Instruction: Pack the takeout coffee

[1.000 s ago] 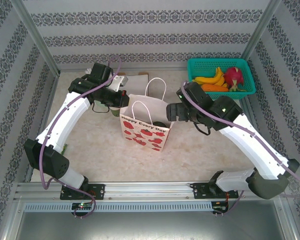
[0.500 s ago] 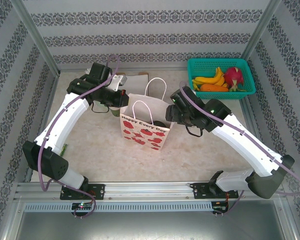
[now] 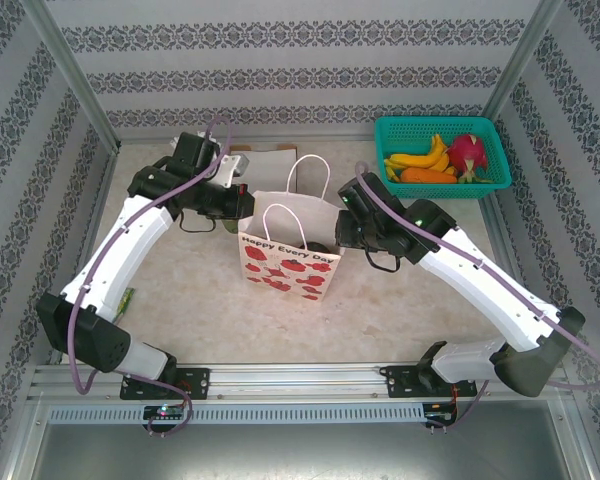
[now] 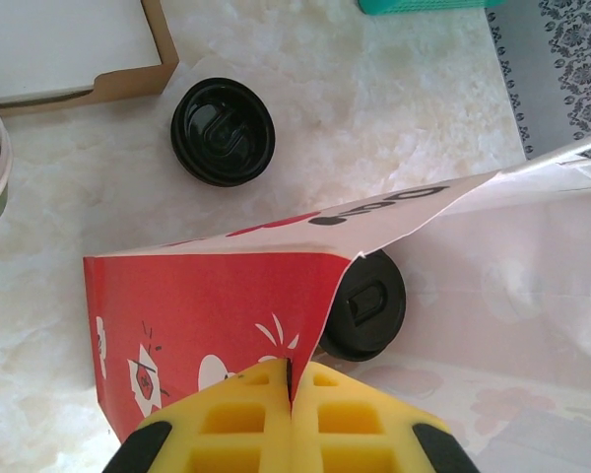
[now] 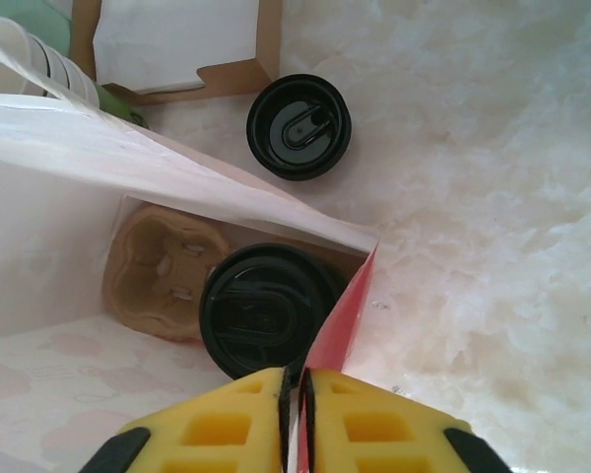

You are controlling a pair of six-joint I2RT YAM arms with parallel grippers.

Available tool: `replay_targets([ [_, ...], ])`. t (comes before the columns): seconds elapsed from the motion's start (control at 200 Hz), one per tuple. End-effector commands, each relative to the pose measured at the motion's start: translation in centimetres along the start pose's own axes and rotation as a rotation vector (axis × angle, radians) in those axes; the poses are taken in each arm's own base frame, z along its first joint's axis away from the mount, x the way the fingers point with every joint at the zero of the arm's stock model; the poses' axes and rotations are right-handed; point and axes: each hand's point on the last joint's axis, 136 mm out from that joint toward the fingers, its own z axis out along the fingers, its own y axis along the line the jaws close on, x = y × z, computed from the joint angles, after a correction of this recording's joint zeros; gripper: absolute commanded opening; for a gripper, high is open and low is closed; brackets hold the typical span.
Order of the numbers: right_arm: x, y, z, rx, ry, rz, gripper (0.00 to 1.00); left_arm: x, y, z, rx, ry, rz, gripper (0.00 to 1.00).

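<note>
Pinching the paper bag (image 3: 288,262) from one side, the left arm holds it upright in the middle of the table (image 3: 195,295), its mouth spread open and facing up. The left jaws are closed on the top edge of the bag's red left side panel, with yellow fingers (image 4: 236,419) pressed together and only paper between them. The right jaws are closing on the opposite top edge, their fingers (image 5: 369,414) not yet meeting over the fold.

Down inside the bag stands the takeout coffee (image 5: 266,310), upright with its round black lid facing up and its cup wall hidden. It rests against a brown pulp carrier (image 5: 163,268) on the bag floor; I cannot tell whether it is seated in it. The cup lies almost straight below the right jaws, just inward of them. From the left jaws it sits across the bag toward the far side. The right arm is therefore the nearer one. Because the cup's long axis is vertical, whatever comes next should keep the bag level, or the cup may tip.

Behind the bag a loose black lid (image 4: 223,131) lies on the table beside a cardboard box (image 4: 69,44). At the far right corner sits a teal basket (image 3: 438,128) of fruit.
</note>
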Motion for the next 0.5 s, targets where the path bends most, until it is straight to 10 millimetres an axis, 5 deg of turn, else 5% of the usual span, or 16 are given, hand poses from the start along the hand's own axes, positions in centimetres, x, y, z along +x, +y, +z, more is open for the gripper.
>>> replay_targets([
  [0.0, -0.6, 0.1, 0.3, -0.005, -0.005, -0.044, 0.11, -0.7, -0.5, -1.0, 0.013, -0.061, -0.006, 0.04],
  [0.185, -2.0, 0.1, 0.3, -0.013, -0.013, -0.148, 0.0, -0.8, -0.8, -2.3, 0.03, -0.103, -0.005, 0.22],
  [0.41, -3.2, 0.5, 0.6, -0.038, -0.001, -0.209, 0.0, -1.8, 0.2, -5.4, -0.045, -0.247, -0.004, 0.35],
  [0.495, -3.6, 0.8, 1.2, -0.036, 0.002, -0.198, 0.0, -2.6, 0.7, -7.1, -0.101, -0.361, 0.0, 0.5],
])
